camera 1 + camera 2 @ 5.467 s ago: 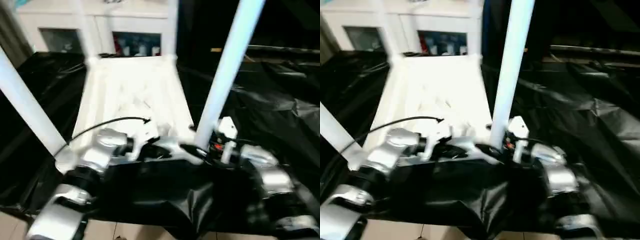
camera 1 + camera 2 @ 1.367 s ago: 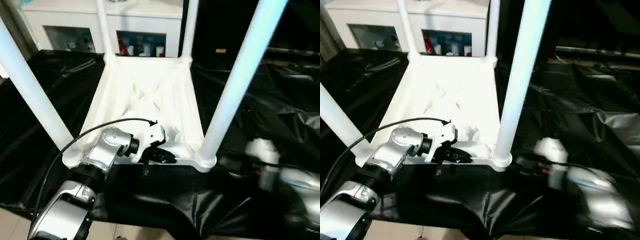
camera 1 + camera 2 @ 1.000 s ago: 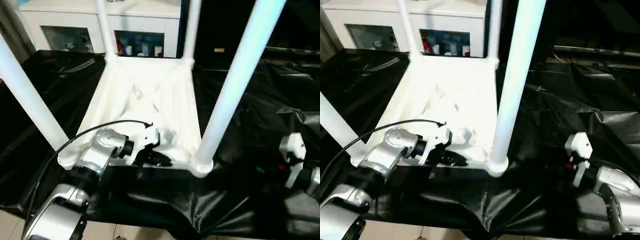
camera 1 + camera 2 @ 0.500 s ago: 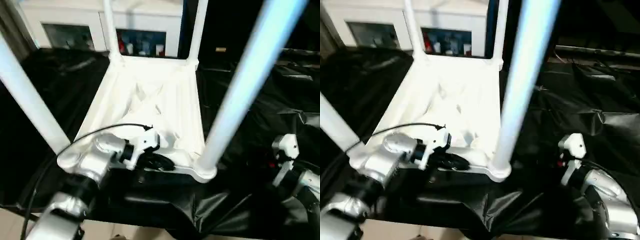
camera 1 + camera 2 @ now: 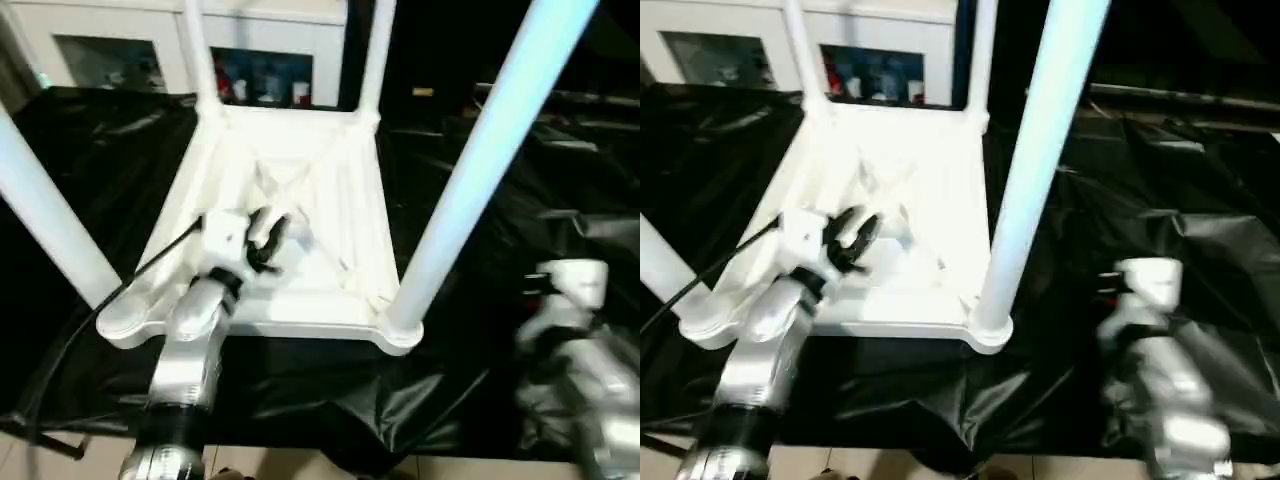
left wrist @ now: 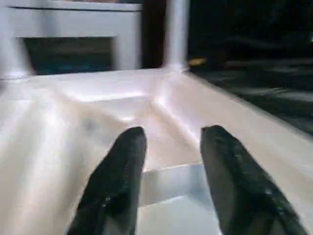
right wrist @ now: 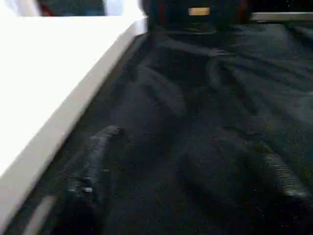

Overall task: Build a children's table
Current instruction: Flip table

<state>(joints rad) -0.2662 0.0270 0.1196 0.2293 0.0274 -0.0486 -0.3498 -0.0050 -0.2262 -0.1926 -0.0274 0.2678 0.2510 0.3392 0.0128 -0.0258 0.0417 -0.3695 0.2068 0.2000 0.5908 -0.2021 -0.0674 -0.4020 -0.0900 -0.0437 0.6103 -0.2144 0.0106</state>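
Presently: white plastic rectangular tabletop (image 5: 330, 215) lies ribbed underside up on the black-draped work table (image 5: 520, 200), four white tapered tube legs upright in its corner sockets.
Near right leg (image 5: 470, 170) is closest. Left gripper (image 6: 171, 147) hovers over the ribs, jaws apart, empty. Right gripper (image 7: 186, 161) sits beside the tabletop's right edge, above the black cloth, fingers spread, holding nothing.

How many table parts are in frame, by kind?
Tabletop: 1
Legs standing in corner sockets: 4 (near right, near left, far left, far right)
Total: 5
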